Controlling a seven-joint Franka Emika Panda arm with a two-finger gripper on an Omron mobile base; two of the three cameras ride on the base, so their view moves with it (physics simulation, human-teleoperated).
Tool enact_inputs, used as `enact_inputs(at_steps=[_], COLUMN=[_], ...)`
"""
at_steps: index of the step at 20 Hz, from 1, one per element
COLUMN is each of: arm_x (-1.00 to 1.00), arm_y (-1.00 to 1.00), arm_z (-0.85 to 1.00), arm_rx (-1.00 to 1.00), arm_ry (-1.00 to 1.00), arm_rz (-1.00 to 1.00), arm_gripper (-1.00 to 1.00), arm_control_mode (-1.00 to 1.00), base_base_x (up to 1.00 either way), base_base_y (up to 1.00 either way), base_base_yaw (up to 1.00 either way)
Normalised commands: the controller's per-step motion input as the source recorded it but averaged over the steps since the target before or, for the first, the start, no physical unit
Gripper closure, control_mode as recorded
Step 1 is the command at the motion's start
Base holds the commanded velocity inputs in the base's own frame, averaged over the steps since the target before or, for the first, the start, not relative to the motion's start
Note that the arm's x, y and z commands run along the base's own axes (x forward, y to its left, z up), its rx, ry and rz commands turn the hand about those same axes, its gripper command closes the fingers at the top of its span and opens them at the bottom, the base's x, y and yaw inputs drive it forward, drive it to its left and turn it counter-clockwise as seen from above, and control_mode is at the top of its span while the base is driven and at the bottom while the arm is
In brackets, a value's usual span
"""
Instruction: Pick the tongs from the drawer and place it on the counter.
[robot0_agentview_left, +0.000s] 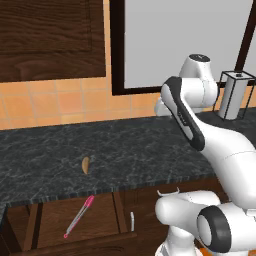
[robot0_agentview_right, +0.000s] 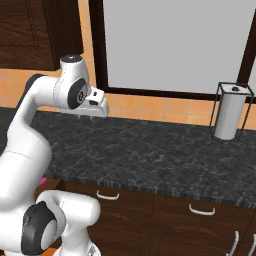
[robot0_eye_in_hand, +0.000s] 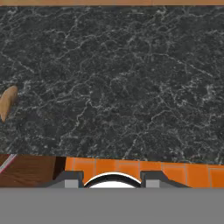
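While the tongs (robot0_agentview_left: 79, 215) lie loose on the floor of the open drawer (robot0_agentview_left: 55, 220), the gripper (robot0_eye_in_hand: 111, 178) sits well above them, over the counter (robot0_agentview_left: 125, 150), looking down on bare stone. In the hand view only its two finger tips show at the bottom edge, set apart with nothing between them — released, as far as can be judged. The tongs run diagonally, pink head toward the counter edge, tail toward the drawer front. They lie below and to the left of the hand — so the coming move is judged a reach down-left, with the jaws turned across that long axis. A tan oval object (robot0_agentview_left: 86, 164) rests on the counter, near its front edge.
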Motion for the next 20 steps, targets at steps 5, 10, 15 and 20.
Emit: enact_inputs(at_steps=[5,10,15,20], arm_x=[-0.73,-0.84,-0.40,-0.35], arm_y=[0.07,0.75,1.00,1.00], arm_z=[0.00,-0.25,-0.38,-0.47], arm_rx=[0.04,0.12,0.02,0.00], arm_ry=[-0.06,-0.01,0.01,0.00], arm_rz=[0.00,0.00,-0.01,-0.02], arm_gripper=[-1.00,-1.00,-1.00,-1.00], arm_control_mode=[-1.00,-1.00,-1.00,-1.00], base_base_x=[0.00,0.00,0.00,0.00], base_base_y=[0.00,0.00,0.00,0.00], base_base_yaw=[0.00,0.00,0.00,0.00])
